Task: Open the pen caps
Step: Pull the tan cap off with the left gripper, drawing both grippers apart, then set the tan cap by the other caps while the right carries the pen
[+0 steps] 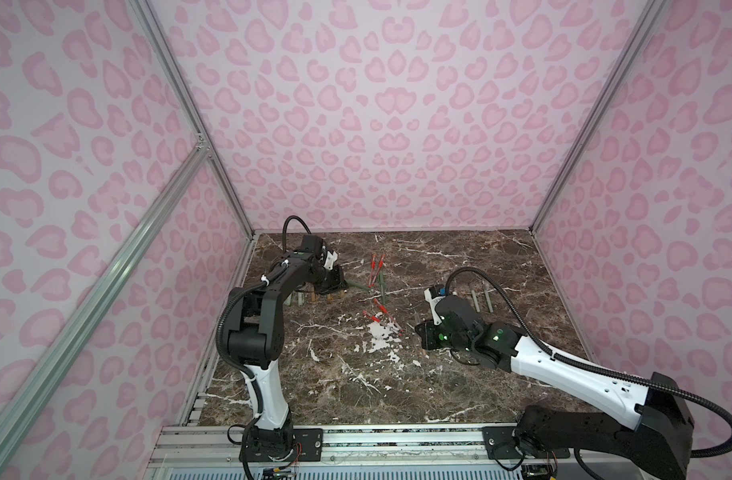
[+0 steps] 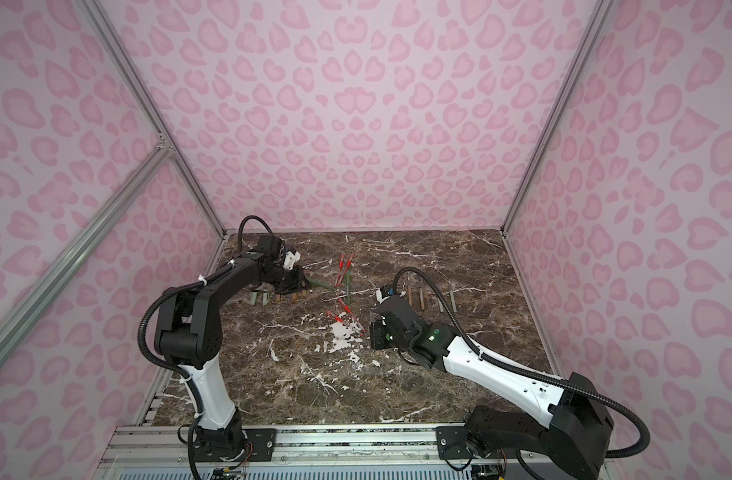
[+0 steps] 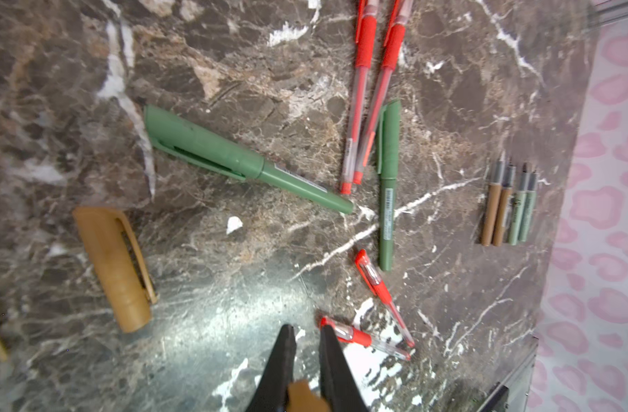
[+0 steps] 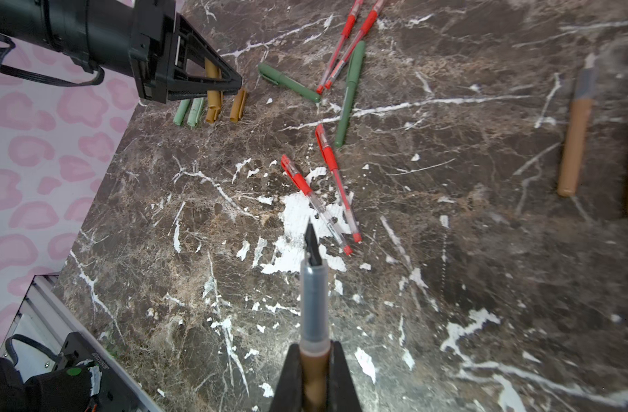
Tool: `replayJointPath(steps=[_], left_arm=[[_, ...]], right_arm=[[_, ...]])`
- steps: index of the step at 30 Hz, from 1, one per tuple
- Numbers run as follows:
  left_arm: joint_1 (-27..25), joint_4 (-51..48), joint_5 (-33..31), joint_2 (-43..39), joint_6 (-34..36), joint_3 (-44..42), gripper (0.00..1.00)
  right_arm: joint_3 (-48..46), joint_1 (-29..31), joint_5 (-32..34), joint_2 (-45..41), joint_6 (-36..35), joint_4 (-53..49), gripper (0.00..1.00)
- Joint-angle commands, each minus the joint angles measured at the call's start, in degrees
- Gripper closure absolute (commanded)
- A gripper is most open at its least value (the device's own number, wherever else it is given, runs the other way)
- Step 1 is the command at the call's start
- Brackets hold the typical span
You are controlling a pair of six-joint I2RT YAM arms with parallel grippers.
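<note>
Brown marble-patterned tabletop [image 1: 439, 395] inside pink leopard-print walls, with no tray, cup or box in view; everything lies straight on the stone

Far left, the left gripper [image 3: 307, 330] has its jaws drawn narrow on a tan cap [image 3: 305, 397], held low beside a row of loose caps [image 4: 195, 112], two pale green and two tan. Another loose tan cap [image 3: 116, 267] lies just beside it in the left wrist view

In the middle lie the pens with caps on: two dark green pens [image 3: 234, 157], a pair of red pens [image 3: 362, 89] side by side, and two more red pens [image 3: 376, 285] nearer the front

Right of them, the right gripper [image 4: 314, 347] is clamped on a tan barrel [image 4: 314, 310], its grey section and black nib bare. Furthest right, a row of uncapped barrels [image 3: 508, 207] lies side by side, two tan and two green

By the look of them, the caps are light, stiff, smooth plastic and likely to roll or slip. Each is probably best pinched across mid-body, clear of the clip, with the barrel gripped close to the joint and pulled straight along its length. Bare nibs look fragile, so set barrels down flat
</note>
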Motion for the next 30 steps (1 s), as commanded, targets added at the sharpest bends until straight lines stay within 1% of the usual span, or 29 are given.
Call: replayJointPath(steps=[1, 6, 9, 12, 16, 20, 27, 30], left_arm=[[-0.14, -5.81, -4.23, 3.75, 1.89, 3.62, 0.9], [-0.25, -7.99, -5.86, 7.88, 2.2, 6.91, 0.9], [-0.31, -8.42, -6.0, 9.59, 1.73, 7.5, 0.88], [-0.4, -8.78, -7.13, 11.3, 1.8, 8.5, 0.86], [-0.41, -10.01, -8.32, 13.38, 1.72, 10.51, 0.84], [-0.4, -10.19, -8.91, 12.99, 1.48, 10.64, 0.79], [-0.36, -10.23, -8.94, 10.35, 1.27, 9.77, 0.65], [-0.47, -10.3, -7.88, 8.38, 0.93, 9.35, 0.65]], right_arm=[[-1.74, -0.07, 2.25, -1.96, 0.89, -0.34, 1.0], [-2.52, -0.88, 2.9, -3.92, 1.14, -1.41, 1.0], [-3.16, -1.22, 2.97, -4.37, 0.83, -0.64, 1.0], [-2.27, -1.48, 2.92, -4.4, 0.79, -2.21, 1.0], [-2.98, -1.89, 2.92, -4.42, 0.54, -0.91, 1.0], [-1.87, -2.16, 2.52, -4.3, 0.38, -2.26, 1.0], [-1.46, -2.71, 2.54, -4.2, -0.23, -2.52, 1.0], [-2.2, -3.32, 2.59, -3.98, -1.03, -1.05, 1.0]])
